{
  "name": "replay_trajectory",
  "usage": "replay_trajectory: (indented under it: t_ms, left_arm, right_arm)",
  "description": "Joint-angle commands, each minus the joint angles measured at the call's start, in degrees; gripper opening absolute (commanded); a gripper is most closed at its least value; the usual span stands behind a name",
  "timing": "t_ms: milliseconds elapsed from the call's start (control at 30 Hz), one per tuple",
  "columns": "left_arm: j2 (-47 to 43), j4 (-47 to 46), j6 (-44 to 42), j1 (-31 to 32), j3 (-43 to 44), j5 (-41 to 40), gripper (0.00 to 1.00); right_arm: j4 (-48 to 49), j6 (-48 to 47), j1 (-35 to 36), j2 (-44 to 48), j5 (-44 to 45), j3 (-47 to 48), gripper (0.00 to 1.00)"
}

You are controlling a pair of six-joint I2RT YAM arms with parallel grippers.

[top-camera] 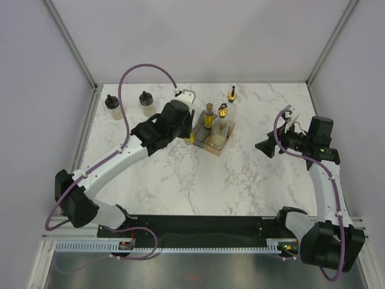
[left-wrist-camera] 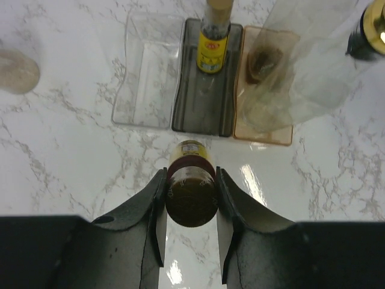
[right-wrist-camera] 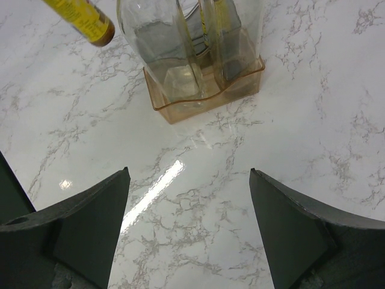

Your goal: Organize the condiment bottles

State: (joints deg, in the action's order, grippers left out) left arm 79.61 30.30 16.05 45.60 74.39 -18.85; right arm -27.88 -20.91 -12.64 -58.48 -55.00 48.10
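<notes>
My left gripper (left-wrist-camera: 191, 173) is shut on a tiny amber bottle (left-wrist-camera: 191, 194) with a yellow label. It holds the bottle off the table with its base toward the wrist camera, just short of the tray's grey compartment (left-wrist-camera: 201, 102). A matching amber bottle (left-wrist-camera: 213, 37) stands in that compartment. Two tall clear bottles stand in the peach compartment (left-wrist-camera: 264, 129). Both have gold tops. Two squat black-capped bottles (top-camera: 111, 102) (top-camera: 145, 99) stand at the far left. My right gripper (right-wrist-camera: 189, 205) is open and holds nothing, to the right of the tray (top-camera: 212, 146).
The tray's clear compartment (left-wrist-camera: 147, 72) has nothing in it. Metal frame posts and the table edges border the marble top (top-camera: 240, 180) on the left and right. The left arm (top-camera: 120, 159) reaches diagonally across the near left of the table.
</notes>
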Motion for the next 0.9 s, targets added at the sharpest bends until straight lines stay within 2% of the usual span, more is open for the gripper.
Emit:
replay_trajectory:
  t_ms: [0,333,867]
  left_arm:
    - [3.9,-6.0,-8.2,-2.5,8.2,3.1,0.02]
    - [18.1,-6.0,-11.6,-4.8,21.2,5.6,0.02]
    - [26.6,-6.4,-9.9,-5.1,21.9,8.0,0.02]
  right_arm:
    - [0.9,-1.5,-0.1,0.2,-0.7,0.6,0.9]
    - [0.7,-1.5,0.0,0.2,-0.9,0.7,0.9]
    - [0.4,-1.7,0.0,0.3,-0.9,0.9,0.9]
